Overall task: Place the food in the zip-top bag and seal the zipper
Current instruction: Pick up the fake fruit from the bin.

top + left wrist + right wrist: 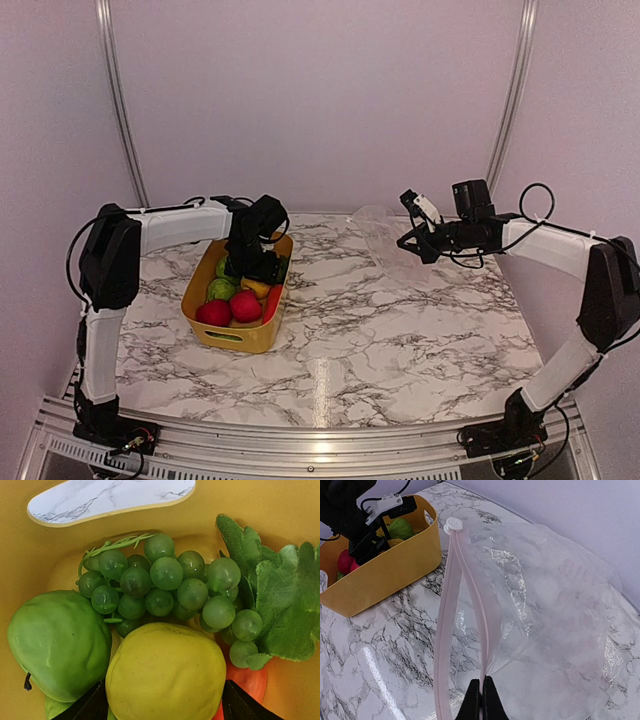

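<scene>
Top view: the left arm stands with its elbow high. Its forearm runs level toward the middle, and its wrist is bent straight down, so the left gripper (258,262) hangs in the far end of the bin (240,338). Two red fruits (230,308) lie nearer the arm's base than the jaws. The right arm reaches up from its base. Its forearm points inward and is level, well above the table (400,340), and the right gripper (410,240) is at the near edge of the bag (380,235).

Left wrist: the jaws are spread wide either side of a yellow fruit (165,672); the pads may be touching it. A green fruit (57,642) sits just outside the left finger. Grapes (165,587) lie ahead of the tips, with a leaf (282,600) to their right.

Right wrist: the jaws are pinched closed on the zipper (445,630) at the bag's near corner. The mouth gapes ahead of them, and the slider (453,525) is at the far end.
</scene>
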Controlling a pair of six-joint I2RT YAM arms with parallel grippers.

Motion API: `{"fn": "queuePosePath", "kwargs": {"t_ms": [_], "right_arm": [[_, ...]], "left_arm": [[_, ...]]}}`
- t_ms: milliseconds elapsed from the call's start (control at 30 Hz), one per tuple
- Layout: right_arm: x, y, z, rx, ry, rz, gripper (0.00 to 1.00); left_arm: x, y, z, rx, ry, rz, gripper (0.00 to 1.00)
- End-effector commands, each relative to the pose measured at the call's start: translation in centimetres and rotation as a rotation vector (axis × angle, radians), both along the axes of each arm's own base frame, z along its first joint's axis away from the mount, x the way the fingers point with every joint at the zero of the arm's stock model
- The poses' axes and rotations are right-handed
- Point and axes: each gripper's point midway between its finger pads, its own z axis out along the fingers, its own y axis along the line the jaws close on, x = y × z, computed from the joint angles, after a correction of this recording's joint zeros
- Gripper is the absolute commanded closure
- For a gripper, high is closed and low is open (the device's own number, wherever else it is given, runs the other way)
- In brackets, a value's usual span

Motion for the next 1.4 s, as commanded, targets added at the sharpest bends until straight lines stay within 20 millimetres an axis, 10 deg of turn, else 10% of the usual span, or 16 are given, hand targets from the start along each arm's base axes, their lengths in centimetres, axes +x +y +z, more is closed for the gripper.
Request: {"fn": "queuePosePath", "kwargs": {"t_ms": [0, 500, 667, 1033, 1367], "right_arm": [[-0.1, 0.4, 1.1, 0.027, -0.017, 0.011, 1.0], [0.1, 0.4, 1.5, 0.034, -0.009, 0.006, 1.0], [0.3, 0.3, 1.7, 0.024, -0.007, 0.002, 1.0], [1.0, -0.1, 4.0, -0.035, -0.036, -0.016, 1.0], [2.7, 2.0, 5.3, -0.073, -0.018, -0.004, 1.0]], "left_arm": [[-0.4, 0.7, -2.5, 0.057, 0.05, 0.003, 0.19], [-0.4, 1.4, -3.6, 0.1, 0.053, 0.009, 0.13], [-0.2, 1.2, -2.8, 0.082, 0.041, 0.011, 0.29], [-0.1, 1.8, 8.0, -0.034, -0.163, 0.049, 0.34], [-0.7, -3.0, 19.4, -0.329, -0.383, -0.028, 0.35]]}}
